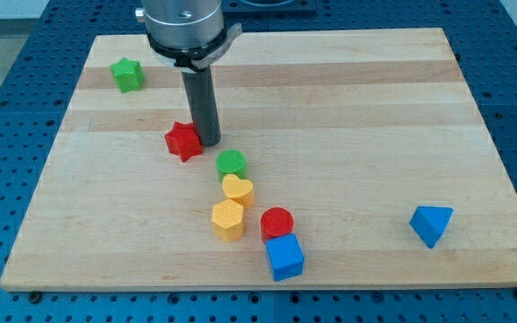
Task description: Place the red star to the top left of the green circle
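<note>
My tip (208,141) is being held against the red star (183,141), w/ no claw fitted, nothing gripped. Star's already sitting upper-left of the green circle (232,162); only light nudging is being advised.

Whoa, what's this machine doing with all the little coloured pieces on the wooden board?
It is a robot arm pushing blocks with a dark rod. My tip sits right beside the red star block, on its right. The green circle block lies just below and to the right of them. The star already sits up and left of that circle, close by.
</note>
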Robot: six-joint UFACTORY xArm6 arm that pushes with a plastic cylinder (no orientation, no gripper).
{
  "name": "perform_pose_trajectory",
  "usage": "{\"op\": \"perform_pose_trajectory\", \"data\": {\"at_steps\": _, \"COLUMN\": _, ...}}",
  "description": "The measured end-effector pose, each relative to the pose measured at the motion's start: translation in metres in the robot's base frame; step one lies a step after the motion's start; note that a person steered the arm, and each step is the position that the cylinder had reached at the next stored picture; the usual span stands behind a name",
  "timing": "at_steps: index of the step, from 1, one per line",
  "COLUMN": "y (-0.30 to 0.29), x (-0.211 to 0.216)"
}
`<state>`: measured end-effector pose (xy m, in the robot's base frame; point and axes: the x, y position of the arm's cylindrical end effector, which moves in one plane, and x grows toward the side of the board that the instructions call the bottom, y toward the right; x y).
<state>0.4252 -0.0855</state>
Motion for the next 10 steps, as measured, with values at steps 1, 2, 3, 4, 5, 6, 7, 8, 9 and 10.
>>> {"op": "perform_pose_trajectory", "data": {"at_steps": 1, "y": 0.01, "x": 0.0}}
{"op": "perform_pose_trajectory", "data": {"at_steps": 2, "y": 0.018, "x": 0.018}}
{"op": "perform_pose_trajectory", "data": {"at_steps": 3, "y": 0.004, "x": 0.029}}
{"op": "perform_pose_trajectory", "data": {"at_steps": 4, "y": -0.01, "x": 0.039}}
{"op": "perform_pose_trajectory", "data": {"at_steps": 5, "y": -0.022, "x": 0.04}}
{"op": "perform_pose_trajectory", "data": {"at_steps": 6, "y": -0.022, "x": 0.008}}
{"op": "perform_pose_trajectory", "data": {"at_steps": 7, "y": -0.022, "x": -0.032}}
{"op": "perform_pose_trajectory", "data": {"at_steps": 8, "y": -0.023, "x": -0.045}}
{"op": "perform_pose_trajectory", "data": {"at_steps": 9, "y": -0.025, "x": -0.036}}
{"op": "perform_pose_trajectory", "data": {"at_steps": 10, "y": -0.025, "x": -0.006}}
